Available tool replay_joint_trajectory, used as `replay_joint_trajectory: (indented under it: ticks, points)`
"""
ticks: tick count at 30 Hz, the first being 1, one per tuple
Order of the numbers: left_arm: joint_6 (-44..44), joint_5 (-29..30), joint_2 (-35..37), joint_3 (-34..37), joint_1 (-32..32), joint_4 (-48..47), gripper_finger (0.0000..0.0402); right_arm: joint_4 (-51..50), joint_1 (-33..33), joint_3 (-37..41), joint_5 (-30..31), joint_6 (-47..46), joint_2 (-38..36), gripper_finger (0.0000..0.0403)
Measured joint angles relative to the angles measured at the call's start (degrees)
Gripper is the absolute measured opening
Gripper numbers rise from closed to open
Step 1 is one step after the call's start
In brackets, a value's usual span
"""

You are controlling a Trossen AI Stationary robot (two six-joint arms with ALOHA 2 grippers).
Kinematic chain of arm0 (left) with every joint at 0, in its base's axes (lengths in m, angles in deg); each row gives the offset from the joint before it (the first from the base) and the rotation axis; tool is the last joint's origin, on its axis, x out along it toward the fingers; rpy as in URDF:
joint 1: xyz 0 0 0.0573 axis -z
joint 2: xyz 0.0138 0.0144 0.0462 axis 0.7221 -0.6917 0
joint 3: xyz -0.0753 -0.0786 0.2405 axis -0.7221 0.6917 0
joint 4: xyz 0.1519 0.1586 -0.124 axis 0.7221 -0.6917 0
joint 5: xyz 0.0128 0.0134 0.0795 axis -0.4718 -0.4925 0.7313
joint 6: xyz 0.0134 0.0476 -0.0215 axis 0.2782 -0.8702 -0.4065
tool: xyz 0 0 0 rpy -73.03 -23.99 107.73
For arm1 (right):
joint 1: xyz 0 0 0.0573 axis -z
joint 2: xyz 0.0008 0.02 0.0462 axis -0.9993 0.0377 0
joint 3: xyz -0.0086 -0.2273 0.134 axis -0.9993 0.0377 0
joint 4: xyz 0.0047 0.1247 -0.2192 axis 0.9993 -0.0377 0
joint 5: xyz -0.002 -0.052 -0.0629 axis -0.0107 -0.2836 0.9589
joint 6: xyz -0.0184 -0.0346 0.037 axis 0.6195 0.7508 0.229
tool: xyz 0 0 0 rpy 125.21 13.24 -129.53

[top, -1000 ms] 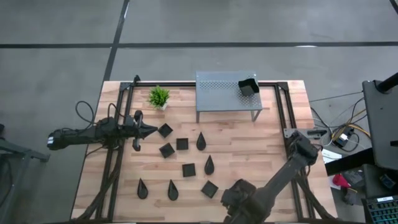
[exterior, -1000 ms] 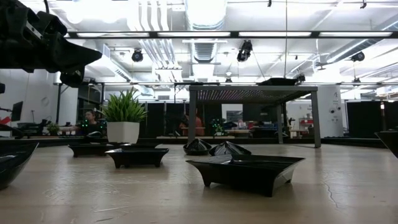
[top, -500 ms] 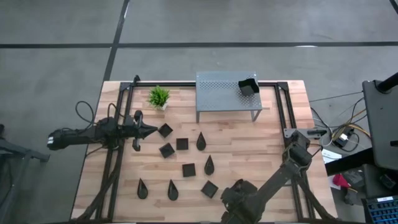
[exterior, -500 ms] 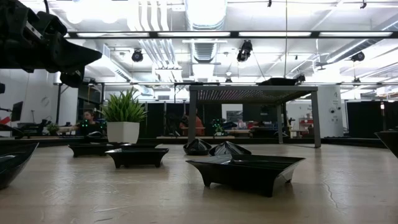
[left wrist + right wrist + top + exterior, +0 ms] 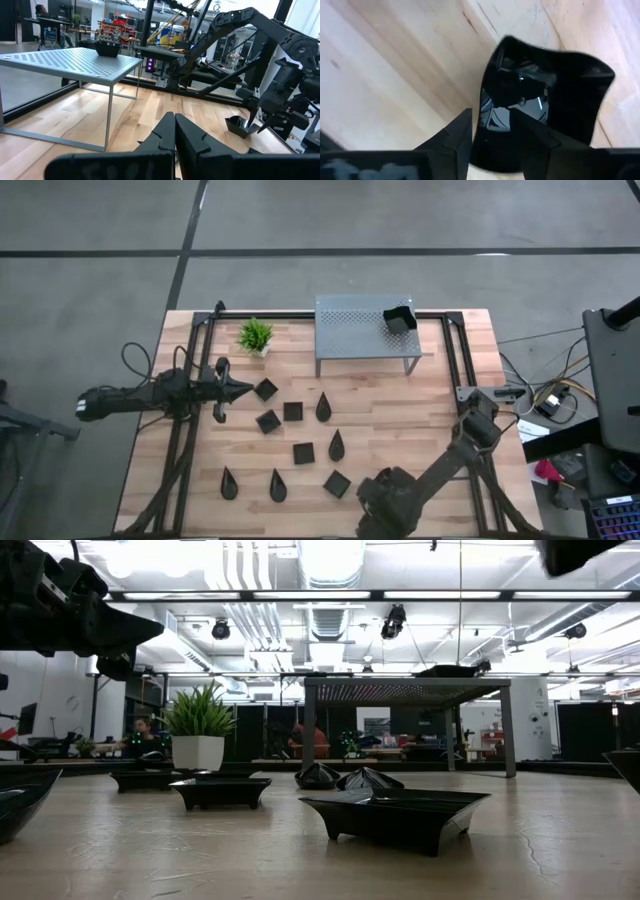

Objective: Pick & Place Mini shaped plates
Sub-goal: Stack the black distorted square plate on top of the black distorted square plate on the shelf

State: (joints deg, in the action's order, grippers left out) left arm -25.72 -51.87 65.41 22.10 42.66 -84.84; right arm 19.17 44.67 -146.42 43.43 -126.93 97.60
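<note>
A deep black square plate [image 5: 555, 85] stands on the wood near the table's front edge, right of centre. It also shows in the left wrist view [image 5: 237, 125] and at the low view's right edge [image 5: 628, 765]. My right gripper [image 5: 490, 114] points down over it, open, one finger outside one raised rim [image 5: 481, 100] and one over the hollow. In the high view the gripper's body [image 5: 385, 498] covers this plate. Several other mini shaped plates, square and teardrop, lie mid-table [image 5: 303, 452]. My left gripper [image 5: 238, 390] waits shut and level at the left.
A grey perforated shelf [image 5: 350, 330] stands at the far side with one black plate [image 5: 398, 320] on its right end. A small green potted plant [image 5: 255, 335] stands left of the shelf. A square plate [image 5: 337, 483] lies just left of my right gripper.
My right gripper has come down toward the deep square plate; part of that arm now shows at the top right of the low view, where it did not before. The plates have stayed where they were.
</note>
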Motion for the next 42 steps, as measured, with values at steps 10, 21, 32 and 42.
replay_joint_trajectory:
  ticks: [10,21,32,42]
  points:
    - [0.0,0.0,0.0,0.0,0.0,0.0,0.0005,1.7,1.9,2.5,-2.6,3.5,0.0,0.0023]
    - [0.0,0.0,0.0,0.0,-0.1,0.0,0.0005,-4.1,2.6,2.0,-1.9,8.6,-4.6,0.0008]
    - [0.0,0.0,0.0,0.0,0.0,0.0,0.0005,-10.1,6.1,1.8,8.2,17.4,-15.5,0.0008]
    - [0.0,0.0,0.0,0.0,0.0,0.0,0.0005,-10.9,21.6,1.8,10.6,12.9,-26.0,0.0008]
